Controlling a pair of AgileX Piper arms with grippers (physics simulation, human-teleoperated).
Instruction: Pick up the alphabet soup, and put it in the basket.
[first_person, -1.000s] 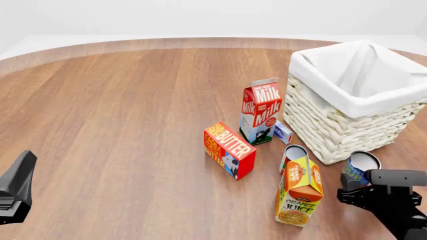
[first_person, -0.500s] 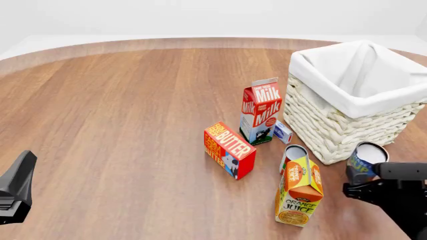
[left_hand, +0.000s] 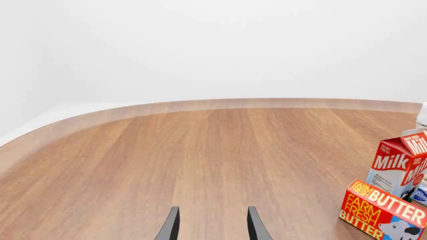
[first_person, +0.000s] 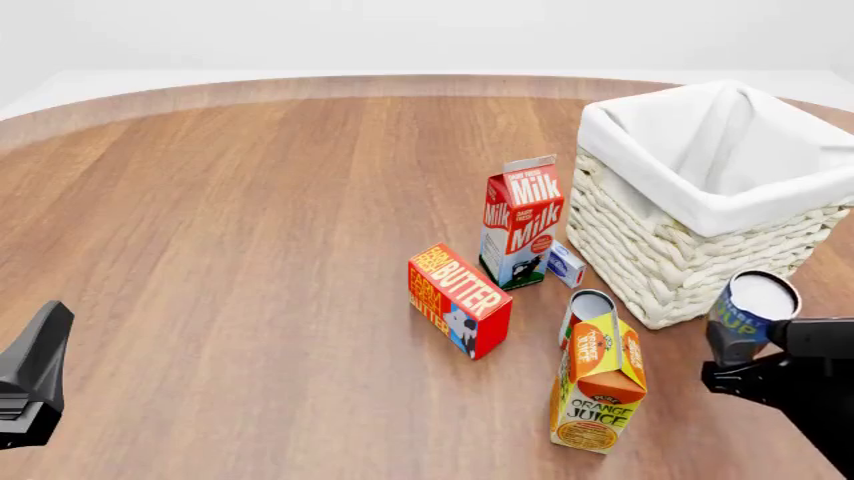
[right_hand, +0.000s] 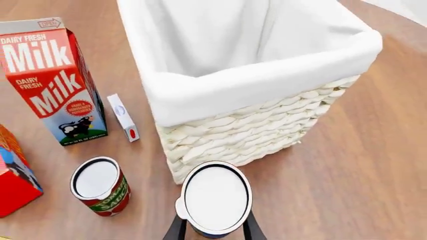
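Right pincer (right_hand: 213, 231) clamps the alphabet soup (right_hand: 215, 198) just outside the basket (right_hand: 267, 85) rim.

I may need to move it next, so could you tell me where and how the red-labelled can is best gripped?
Grip the red-labelled can across its round side wall, just below the top, coming straight down. It stands upright, top open to the sky. The orange juice carton crowds its near side and the basket is close by, so side approaches look cramped.
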